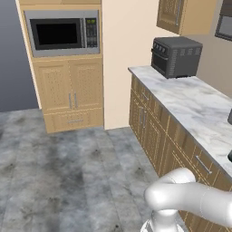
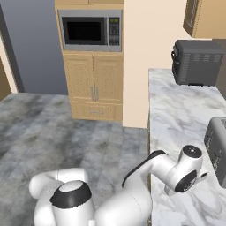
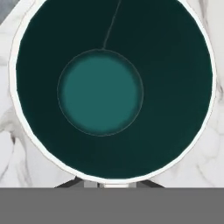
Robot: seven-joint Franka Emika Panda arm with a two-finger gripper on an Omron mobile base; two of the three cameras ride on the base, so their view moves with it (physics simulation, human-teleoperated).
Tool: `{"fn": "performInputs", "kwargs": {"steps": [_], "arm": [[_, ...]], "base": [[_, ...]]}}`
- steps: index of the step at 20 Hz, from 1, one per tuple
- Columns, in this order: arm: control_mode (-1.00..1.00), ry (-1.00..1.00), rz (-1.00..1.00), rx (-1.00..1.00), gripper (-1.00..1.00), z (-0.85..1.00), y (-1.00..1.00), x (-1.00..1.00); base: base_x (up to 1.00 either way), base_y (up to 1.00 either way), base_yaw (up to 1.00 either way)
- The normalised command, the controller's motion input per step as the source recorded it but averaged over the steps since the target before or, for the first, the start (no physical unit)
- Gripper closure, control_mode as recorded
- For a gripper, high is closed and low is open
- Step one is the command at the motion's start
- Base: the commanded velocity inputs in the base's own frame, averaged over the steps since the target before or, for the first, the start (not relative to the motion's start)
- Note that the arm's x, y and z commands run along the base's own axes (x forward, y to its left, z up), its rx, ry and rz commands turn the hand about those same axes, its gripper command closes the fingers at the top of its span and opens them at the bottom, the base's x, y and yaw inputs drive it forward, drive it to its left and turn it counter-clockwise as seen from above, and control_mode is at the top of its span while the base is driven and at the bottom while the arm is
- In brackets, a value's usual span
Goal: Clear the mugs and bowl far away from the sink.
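Room: grey mottled floor, wooden cabinets, built-in microwave (image 1: pixel 62 32).
Counter (image 2: pixel 176 114): white marble, carrying a dark toaster oven (image 1: pixel 176 56) and a grey toaster (image 2: pixel 217 150).
Hand view: looks straight down into the dark teal mug (image 3: pixel 111 87), standing upright on marble.
Tool: over the mug; cannot tell whether open or gripping the rim.

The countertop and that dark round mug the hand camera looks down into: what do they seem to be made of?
The countertop looks like polished marble or a stone imitation: white with grey veins. The mug, seen from above, looks like glazed ceramic, though that is a guess: smooth dark teal inside, a thin pale rim, a lighter teal bottom.
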Motion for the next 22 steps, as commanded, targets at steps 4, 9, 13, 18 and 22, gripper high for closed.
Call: {"fn": "performInputs", "kwargs": {"steps": [4, 9, 13, 18, 22], "arm": [[-1.0, 0.0, -0.05, 0.0, -1.0, -0.23, -0.02, 0.0], [-1.0, 0.0, -0.03, 0.0, -1.0, -0.02, 0.0, -0.06], [-1.0, 0.0, 0.0, 0.0, -1.0, 0.02, 0.02, -0.26], [-1.0, -0.04, 0.0, 0.0, -1.0, 0.1, 0.15, -0.28], [-1.0, -0.12, 0.0, 0.0, -1.0, 0.48, 0.12, -0.47]], "base": [[0.0, 0.0, 0.0], [0.0, 0.0, 0.0], [0.0, 0.0, 0.0], [0.0, 0.0, 0.0], [0.0, 0.0, 0.0]]}}
